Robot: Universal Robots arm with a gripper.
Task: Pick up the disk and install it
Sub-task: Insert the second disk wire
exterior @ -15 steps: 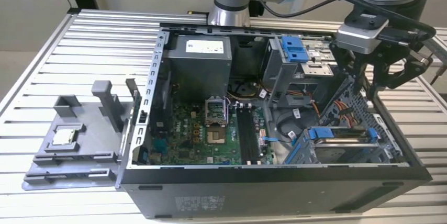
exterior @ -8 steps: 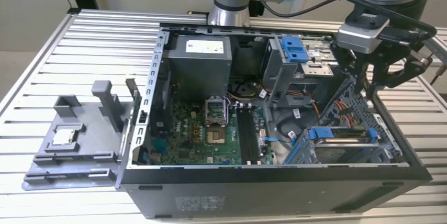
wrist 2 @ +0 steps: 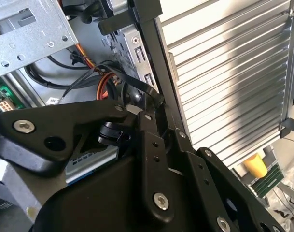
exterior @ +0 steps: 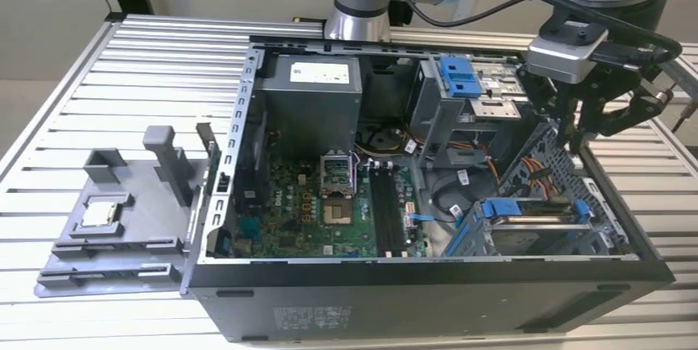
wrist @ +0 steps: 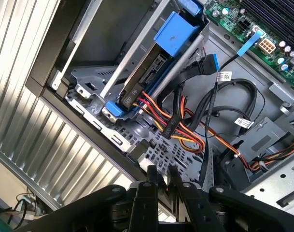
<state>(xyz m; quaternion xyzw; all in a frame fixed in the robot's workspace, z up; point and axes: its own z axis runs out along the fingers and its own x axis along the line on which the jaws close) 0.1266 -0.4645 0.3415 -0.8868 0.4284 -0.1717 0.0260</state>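
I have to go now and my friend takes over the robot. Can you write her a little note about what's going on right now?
Gripper: hanging at the open computer case's edge on the exterior view's right, fingers closed together in the first wrist view, holding a thin black cable.
Disk: sitting in its blue bracket inside the drive cage at the case's near corner on the exterior view's right; in the first wrist view it sits slotted in the cage with cables beside it.
Done: the disk looks seated in the cage and is no longer held.
Left: I can't tell whether it is fully latched or cabled, so check that.
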